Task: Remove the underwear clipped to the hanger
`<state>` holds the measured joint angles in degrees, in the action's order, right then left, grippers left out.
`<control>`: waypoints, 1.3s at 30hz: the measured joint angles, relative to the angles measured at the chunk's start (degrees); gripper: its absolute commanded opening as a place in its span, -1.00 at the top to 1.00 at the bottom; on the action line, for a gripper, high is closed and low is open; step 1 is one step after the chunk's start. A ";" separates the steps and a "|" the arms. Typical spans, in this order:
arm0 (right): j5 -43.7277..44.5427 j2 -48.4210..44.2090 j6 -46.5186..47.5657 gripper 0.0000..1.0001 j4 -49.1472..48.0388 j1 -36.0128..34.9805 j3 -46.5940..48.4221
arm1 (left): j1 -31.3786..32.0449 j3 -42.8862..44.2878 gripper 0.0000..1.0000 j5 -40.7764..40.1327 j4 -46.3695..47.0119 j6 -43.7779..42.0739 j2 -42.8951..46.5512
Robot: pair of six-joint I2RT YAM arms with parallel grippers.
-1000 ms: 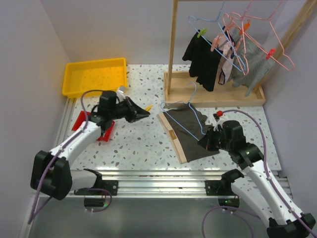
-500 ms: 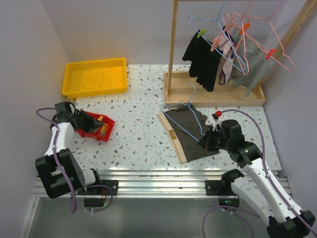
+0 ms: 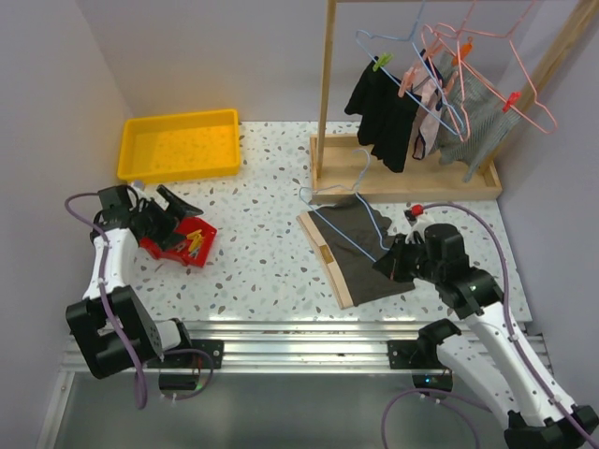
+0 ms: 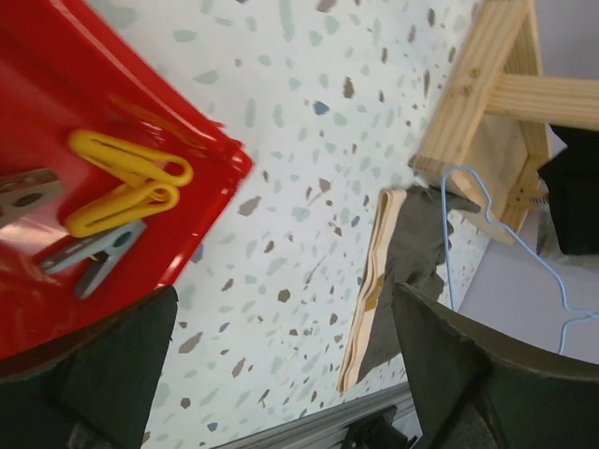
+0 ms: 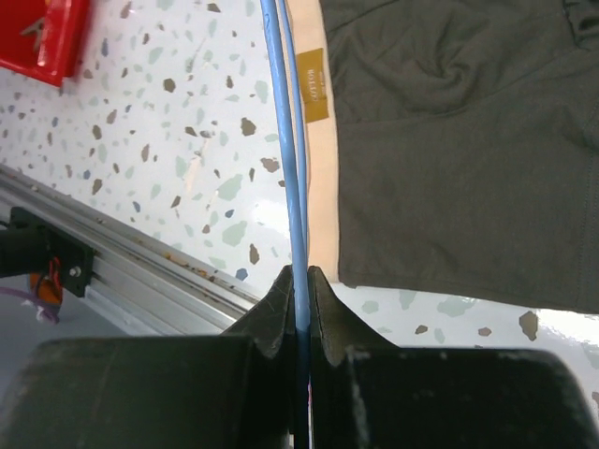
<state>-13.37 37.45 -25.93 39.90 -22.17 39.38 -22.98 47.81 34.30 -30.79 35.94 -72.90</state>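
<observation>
The right gripper (image 5: 298, 281) is pinched tight on the thin wire of the blue hanger (image 5: 290, 140), which runs out over the cream waistband of the dark grey underwear (image 5: 449, 168) lying flat on the speckled table (image 3: 262, 253), near the wooden rack (image 3: 412, 184). The left gripper (image 4: 281, 295) holds nothing, its fingers spread wide above the red tray (image 4: 37, 112) of yellow and grey clips (image 4: 117, 208), well apart from the underwear
</observation>
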 measured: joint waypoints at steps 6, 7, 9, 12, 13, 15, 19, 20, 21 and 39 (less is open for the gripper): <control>-2.73 -3.48 -0.92 1.00 1.27 0.00 4.28 | 4.48 0.09 -1.00 6.10 2.25 0.26 4.81; -2.62 -3.89 -0.74 1.00 1.57 0.00 6.27 | 4.83 0.09 -1.00 6.93 2.73 0.33 5.29; -1.86 -4.79 -0.20 1.00 2.58 0.00 10.75 | 5.20 0.09 -1.00 8.28 3.67 0.44 5.92; 1.62 -6.95 1.18 1.00 3.37 -0.02 18.21 | 5.51 0.09 -1.00 9.84 5.09 0.70 6.12; 3.39 -7.76 1.79 1.00 3.54 -0.02 20.74 | 5.55 0.09 -1.00 10.19 5.40 0.74 6.12; 6.84 -8.66 3.45 1.00 4.09 -0.02 25.83 | 5.66 0.09 -1.00 10.56 6.01 0.90 6.10; 13.51 -8.74 6.99 1.00 4.63 -0.04 32.50 | 6.23 0.09 -1.00 10.97 6.43 0.90 6.01; 14.91 -8.70 7.85 1.00 4.66 -0.04 33.09 | 6.34 0.09 -1.00 11.02 6.45 0.90 5.95; 16.04 -8.50 8.66 1.00 4.72 -0.04 33.42 | 6.51 0.09 -1.00 11.13 6.49 0.90 5.86; 19.89 27.65 13.44 1.00 -11.78 -0.04 42.97 | 8.13 0.70 -1.00 11.39 6.54 0.87 4.92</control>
<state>6.52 65.10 -12.49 28.12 -22.22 82.35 -14.85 48.51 45.69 -24.25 36.82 -67.99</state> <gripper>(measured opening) 0.029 0.997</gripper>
